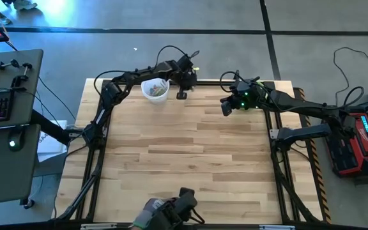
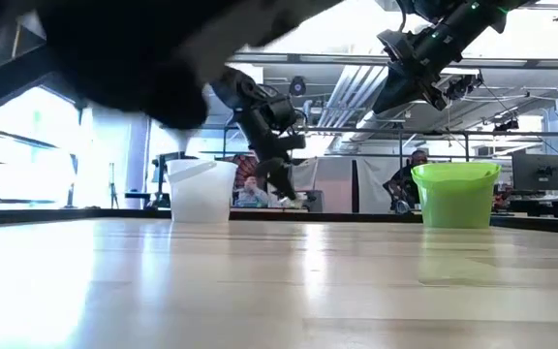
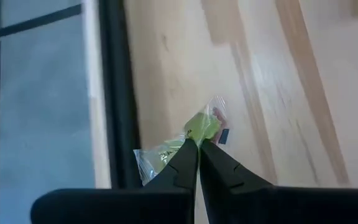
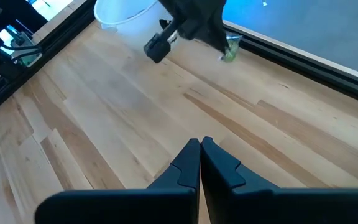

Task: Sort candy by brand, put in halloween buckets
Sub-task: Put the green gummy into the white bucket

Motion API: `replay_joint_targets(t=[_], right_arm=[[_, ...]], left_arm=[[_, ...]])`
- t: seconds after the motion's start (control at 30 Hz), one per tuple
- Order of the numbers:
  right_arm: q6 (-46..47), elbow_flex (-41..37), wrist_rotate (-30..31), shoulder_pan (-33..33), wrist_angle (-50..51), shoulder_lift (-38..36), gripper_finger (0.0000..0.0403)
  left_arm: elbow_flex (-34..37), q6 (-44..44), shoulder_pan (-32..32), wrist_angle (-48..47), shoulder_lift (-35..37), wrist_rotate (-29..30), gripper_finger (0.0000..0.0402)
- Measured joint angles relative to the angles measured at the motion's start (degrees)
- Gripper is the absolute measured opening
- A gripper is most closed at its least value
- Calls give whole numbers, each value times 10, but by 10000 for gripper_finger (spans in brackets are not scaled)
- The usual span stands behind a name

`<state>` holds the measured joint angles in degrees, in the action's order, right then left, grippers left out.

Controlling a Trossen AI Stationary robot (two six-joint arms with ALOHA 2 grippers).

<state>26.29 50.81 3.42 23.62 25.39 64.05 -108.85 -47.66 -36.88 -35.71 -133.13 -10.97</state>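
The white bucket [image 1: 154, 89] sits at the table's far edge. Just right of it, my left gripper [image 3: 198, 142] pinches a green candy [image 3: 201, 126]. Farther right, my right gripper [image 4: 200, 142] hangs with fingers pressed together, empty.

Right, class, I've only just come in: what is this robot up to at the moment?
It is sorting sweets. The left gripper has its jaws shut on a green clear-wrapped candy near the table's far edge, just beside the white bucket, which already holds some candy. The right gripper hangs shut and empty above the wooden table, waiting. The lime green bucket stands apart on the right in the low view.
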Motion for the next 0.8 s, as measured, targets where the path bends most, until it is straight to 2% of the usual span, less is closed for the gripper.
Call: replay_joint_targets(t=[0.3, 0.5, 0.8], right_arm=[[-28, 0, 30, 0, -8, 0, 0], [-39, 0, 44, 4, -22, 0, 0], [-33, 0, 44, 27, -21, 0, 0]], left_arm=[[-31, 76, 25, -21, 56, -7, 3], [-31, 161, 19, -59, 105, -46, 3], [-29, 207, -1, -153, 156, -31, 3]])
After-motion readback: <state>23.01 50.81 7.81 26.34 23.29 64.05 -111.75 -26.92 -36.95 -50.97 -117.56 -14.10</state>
